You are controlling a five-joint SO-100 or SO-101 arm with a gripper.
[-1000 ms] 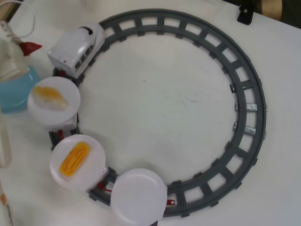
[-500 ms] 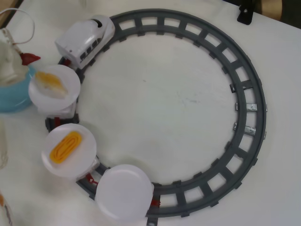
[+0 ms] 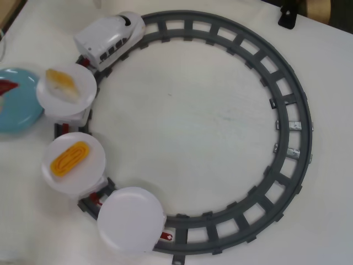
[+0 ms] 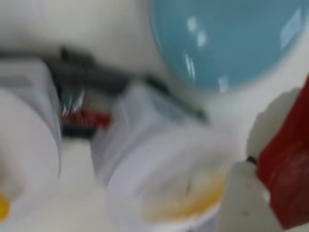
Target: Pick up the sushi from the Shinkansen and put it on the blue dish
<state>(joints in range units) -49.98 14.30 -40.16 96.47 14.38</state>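
Observation:
The white Shinkansen (image 3: 110, 37) stands on the grey track at the top left of the overhead view, pulling three cars with round white plates. The blue dish (image 3: 19, 107) lies at the left edge, and the red finger of my gripper shows over its far left part, cut off by the frame edge. The wrist view is blurred. There the red finger fills the right edge, close to the camera, against a white finger (image 4: 244, 203) of my gripper (image 4: 270, 164), with no sushi seen between them. The blue dish (image 4: 227, 38) lies beyond it.
The first plate (image 3: 80, 102) carries a pale yellow-orange piece (image 3: 62, 83), the second plate (image 3: 91, 176) an orange rolled omelette piece (image 3: 70, 158), and the third plate (image 3: 131, 220) is bare. The grey circular track (image 3: 287, 127) rings the white table. A black bracket (image 3: 287, 16) stands at the top right.

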